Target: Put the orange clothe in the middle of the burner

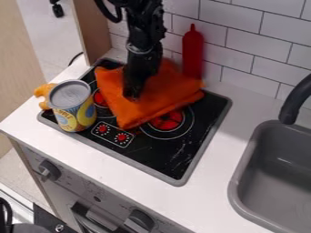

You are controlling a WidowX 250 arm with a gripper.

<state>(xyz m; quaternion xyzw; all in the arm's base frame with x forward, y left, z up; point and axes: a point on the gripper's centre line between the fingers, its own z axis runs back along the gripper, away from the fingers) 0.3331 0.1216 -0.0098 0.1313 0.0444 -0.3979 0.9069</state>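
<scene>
And here's the orange cloth (164, 95) draped over the burner's (168, 121) eleven o'clock side, likely light and floppy, wanting a pinch in a thick central fold, the gripper (132, 97) at its middle, whether gripping I can't tell!

Looks like a play kitchen, probably set up in a lab or similar workroom. Has kitchen parts in plenty: a black stove (158, 157) with red burners (170, 120), a grey sink (245, 161) and black tap (296, 100) at a white table (213, 184), white tiles (246, 36) behind, knobs (50, 169) and a handle (98, 218) on the front. Seems make-believe from the plain wood panel (92, 27) and the simple, chunky fittings. Suggests a lab through the black robot arm (142, 34) over the stove, plus a caster (57, 10) on the pale floor (43, 45) beyond.
</scene>
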